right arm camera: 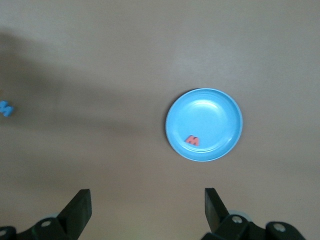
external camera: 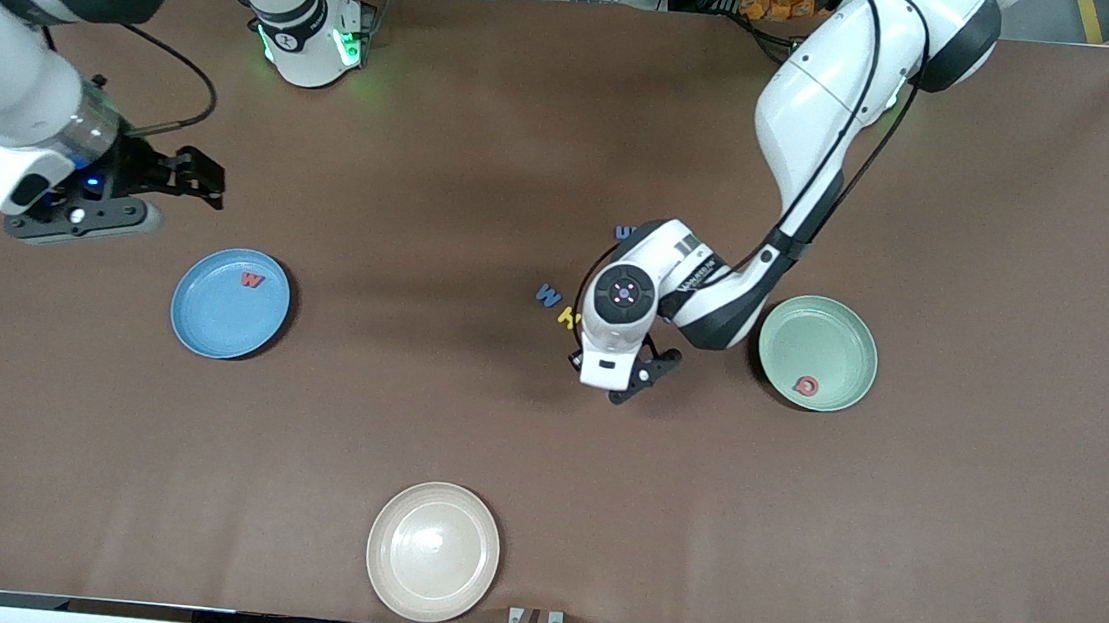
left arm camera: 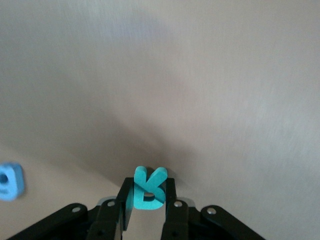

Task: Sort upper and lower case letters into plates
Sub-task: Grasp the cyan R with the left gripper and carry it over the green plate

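My left gripper [external camera: 644, 375] is shut on the teal R [left arm camera: 149, 189] and holds it over bare table between the loose letters and the mint green plate [external camera: 819, 330]. That plate holds the red Q [external camera: 807, 385]. The sky blue plate [external camera: 212, 327] holds the red w [external camera: 252, 279]; both also show in the right wrist view, plate [right arm camera: 212, 112] and w [right arm camera: 191, 141]. A blue M [external camera: 548, 295], a yellow letter [external camera: 569, 317] and another blue letter [external camera: 626, 231] lie beside the left arm's wrist. My right gripper [external camera: 200, 175] is open and empty, up near the blue plate. The other letters are hidden.
A cream-white plate [external camera: 433, 552] sits near the table edge closest to the front camera. A blue letter [left arm camera: 10, 181] shows at the edge of the left wrist view, and one [right arm camera: 5, 108] at the edge of the right wrist view.
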